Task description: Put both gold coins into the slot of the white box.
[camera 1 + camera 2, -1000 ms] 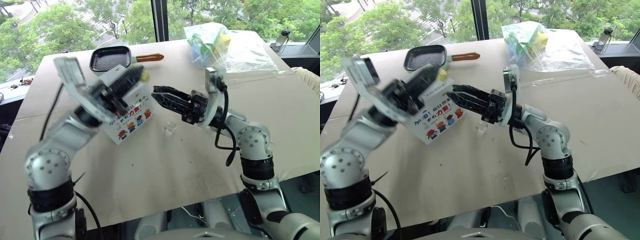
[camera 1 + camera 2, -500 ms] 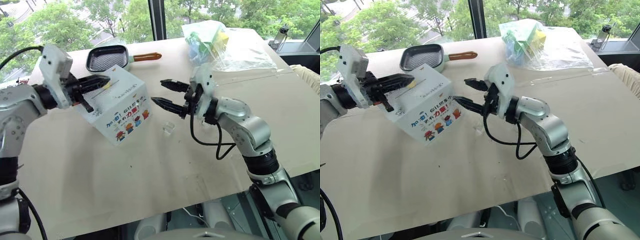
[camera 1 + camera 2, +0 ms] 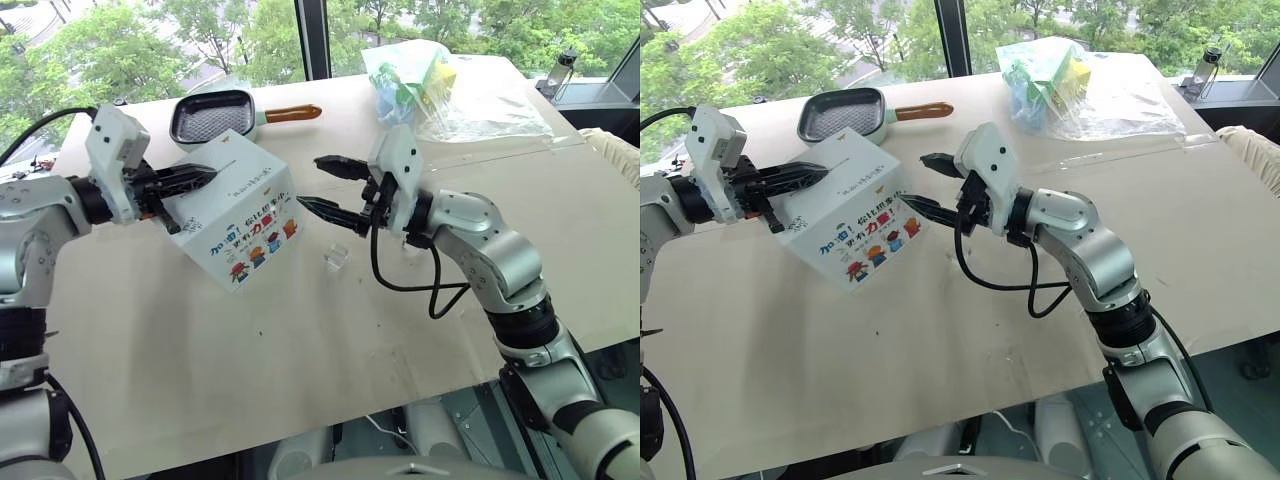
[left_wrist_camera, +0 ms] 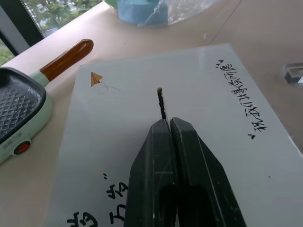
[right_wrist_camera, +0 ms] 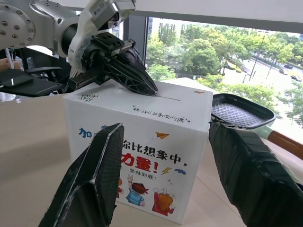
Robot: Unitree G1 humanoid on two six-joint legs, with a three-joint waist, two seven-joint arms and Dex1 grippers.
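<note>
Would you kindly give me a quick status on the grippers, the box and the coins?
Left gripper shut, tips at the slot on the white box. Right gripper open, empty, beside the box. Clear plastic block on the table. Slot partly covered by the left gripper.

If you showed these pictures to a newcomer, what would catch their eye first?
The white box with cartoon figures, mid-table, with the left gripper shut, tips at its slot. The right gripper hangs open beside the box; a grill pan lies behind.

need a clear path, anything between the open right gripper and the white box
Nothing: in the right wrist view, the right gripper faces the white box across open air.
</note>
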